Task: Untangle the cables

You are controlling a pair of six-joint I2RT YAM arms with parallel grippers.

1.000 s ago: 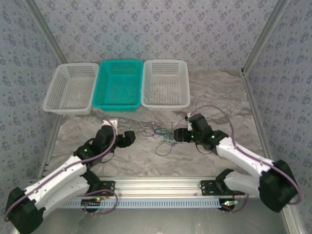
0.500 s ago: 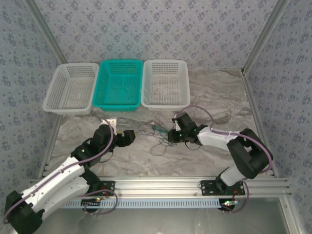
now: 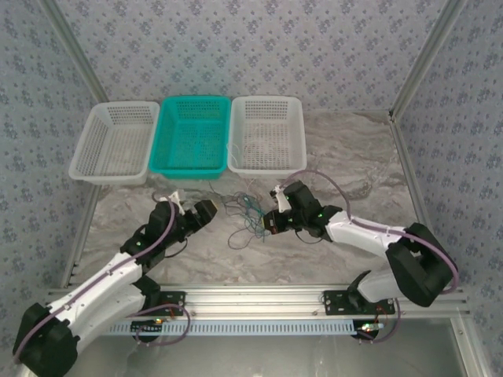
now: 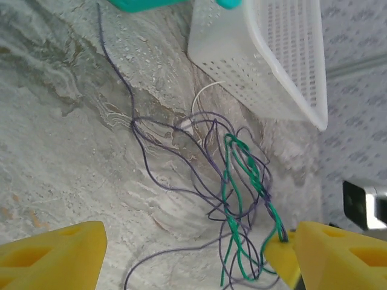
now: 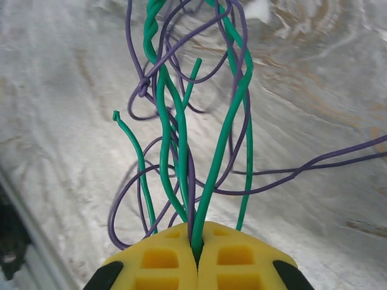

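Observation:
The cables [image 3: 247, 212] lie in a loose tangle of thin green and purple-grey wires on the marble table, just in front of the baskets. My right gripper [image 3: 272, 222] is at the tangle's right edge. In the right wrist view its yellow pads [image 5: 196, 244] are shut on a few green strands and one purple strand [image 5: 191, 181] that rise out of the pinch. My left gripper [image 3: 207, 210] stands open left of the tangle. In the left wrist view its wide-apart fingers [image 4: 199, 260] flank the green cables [image 4: 234, 181] and purple loops [image 4: 158, 158] without touching them.
Three baskets line the back: a white one [image 3: 86, 141], a teal one [image 3: 192, 100] and another white one [image 3: 267, 100]; the latter's wall [image 4: 272, 54] stands close behind the tangle. A thin white wire [image 4: 202, 96] curls near that basket. Open marble lies left and front.
My right gripper slid left into the tangle and shut on some strands. The left gripper crept forward toward the tangle, staying open. The wire pile shifted slightly.

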